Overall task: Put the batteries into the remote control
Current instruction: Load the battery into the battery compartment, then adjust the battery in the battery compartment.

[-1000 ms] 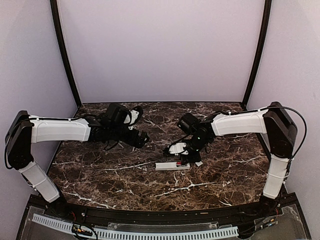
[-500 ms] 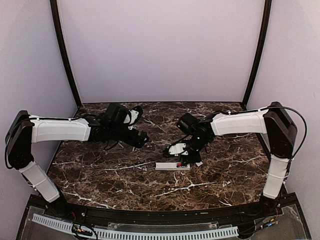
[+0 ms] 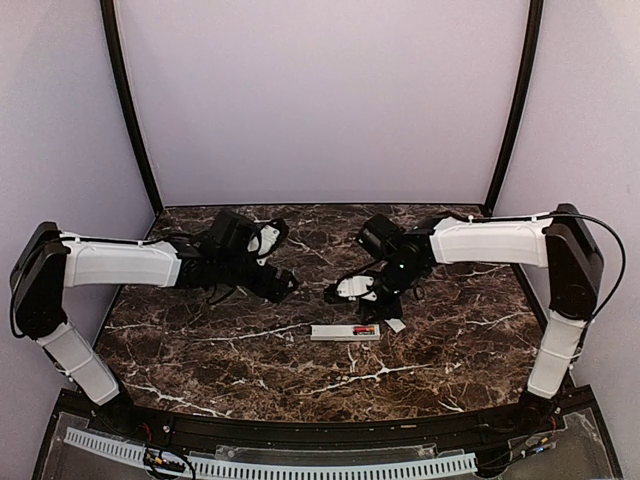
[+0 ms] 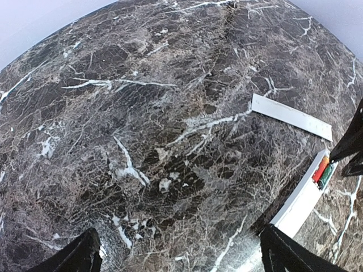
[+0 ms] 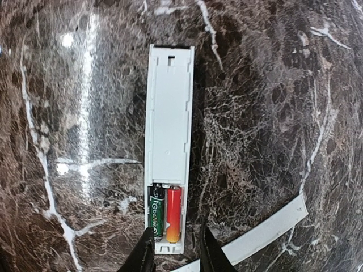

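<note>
Leftmost, the left gripper (image 4: 178, 238) hangs over the marble table (image 4: 142, 113), fingers spread wide and holding nothing. Mid-table lies the remote control (image 5: 168, 124), both batteries (image 5: 166, 212) side by side in its recess. The right gripper (image 5: 177, 238) hovers over that end, fingers narrowly parted and unladen. A cover strip (image 5: 266, 232) lies just beside it.

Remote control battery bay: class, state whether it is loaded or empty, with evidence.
Loaded: two batteries lie side by side in the recess of the remote control; the cover strip lies apart.
</note>
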